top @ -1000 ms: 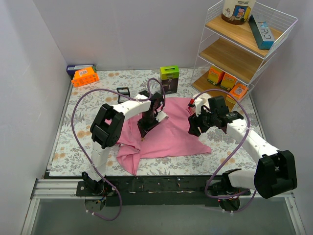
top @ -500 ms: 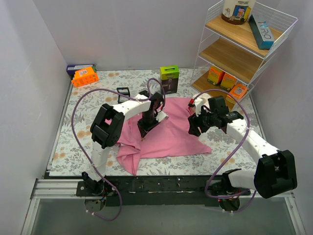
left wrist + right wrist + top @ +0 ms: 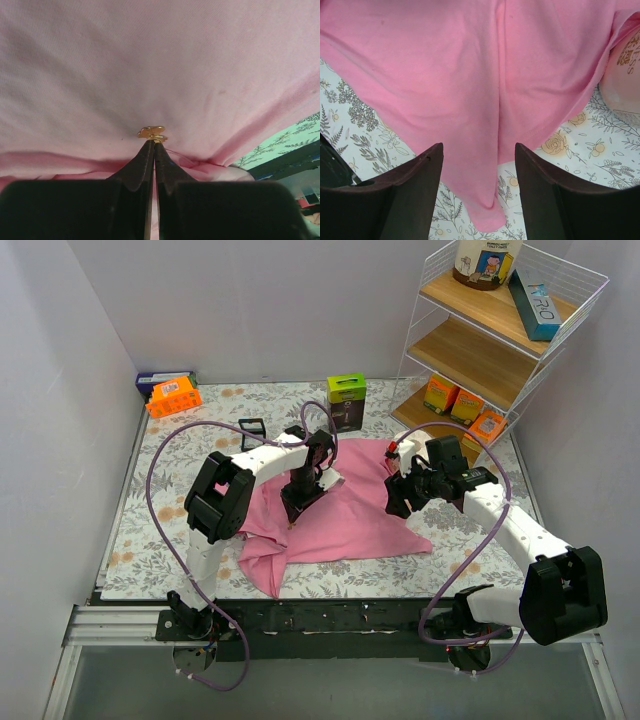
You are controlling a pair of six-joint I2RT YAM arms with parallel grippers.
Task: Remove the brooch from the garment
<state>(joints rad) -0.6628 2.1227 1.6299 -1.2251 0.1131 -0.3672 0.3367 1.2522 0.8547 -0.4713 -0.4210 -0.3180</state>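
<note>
While my left gripper (image 3: 152, 144) is pressed to the cloth, its two dark fingers (image 3: 140, 165) are closed to a hairline gap, the tips nipping the lower edge of the brooch (image 3: 152, 132).

Item, brooch: small, gold-coloured, sitting on the garment (image 3: 350, 520) directly at my left fingertips. The cloth puckers into folds just around it. From the top view it is a small gold spot just at the left gripper's fingertips, at the left-middle part of the garment.

Item, garment: plain pink, rumpled, spread across the middle of the table. One corner trails toward the near left and another points toward the near right.

Item, my right gripper (image 3: 477, 150): fingers spread wide, holding nothing, hanging over the right edge of the garment where a long fold runs between them. Whether the tips touch the cloth I cannot tell.

Item, table cover (image 3: 150, 510): floral print, lying under the garment and showing on every side of it.

Item, green box (image 3: 346, 390): upright at the far edge, just beyond the garment.

Item, orange box (image 3: 175, 397): far left corner, well apart from the garment.

Item, wire shelf (image 3: 500, 340): far right, wooden boards carrying small boxes.
</note>
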